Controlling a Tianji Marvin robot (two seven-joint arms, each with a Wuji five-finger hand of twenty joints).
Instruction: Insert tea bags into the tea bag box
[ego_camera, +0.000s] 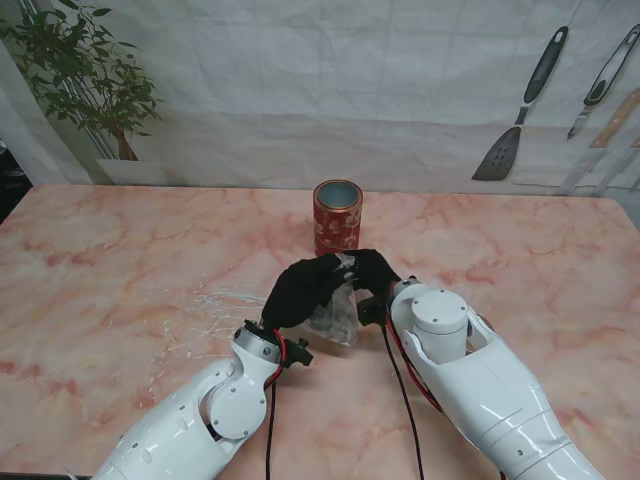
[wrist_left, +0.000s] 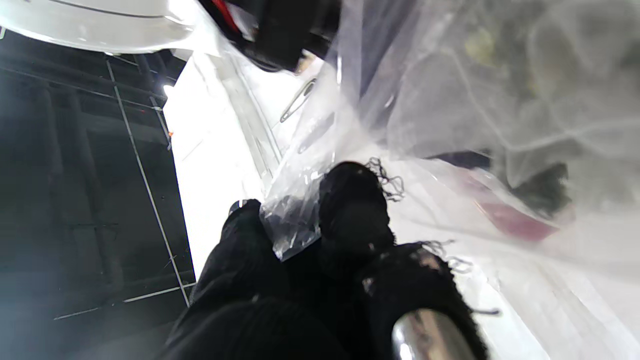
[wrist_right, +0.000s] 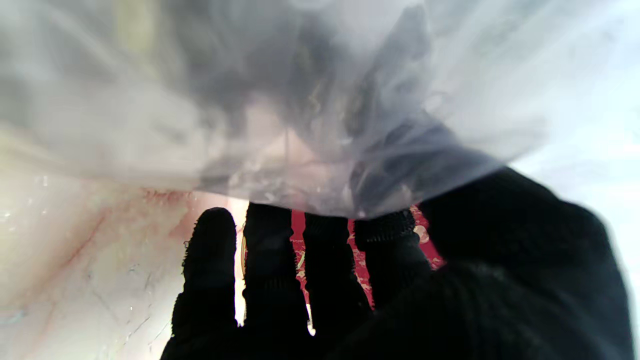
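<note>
A clear plastic bag (ego_camera: 335, 315) hangs between my two black-gloved hands near the table's middle, just nearer to me than a red patterned tea tin (ego_camera: 337, 217) with an open top. My left hand (ego_camera: 300, 288) pinches the bag's top edge; in the left wrist view the fingers (wrist_left: 350, 210) clamp a fold of the bag (wrist_left: 450, 150). My right hand (ego_camera: 375, 272) grips the bag's other side; the bag (wrist_right: 300, 110) fills the right wrist view above the fingers (wrist_right: 270, 265), with the red tin (wrist_right: 357, 260) behind them. Dark tea bags inside are blurred.
Crinkled clear plastic (ego_camera: 215, 305) lies on the pink marble table (ego_camera: 120, 260) to the left. A potted plant (ego_camera: 85, 80) stands at the far left edge. Kitchen utensils (ego_camera: 525, 105) hang on the back wall at the right.
</note>
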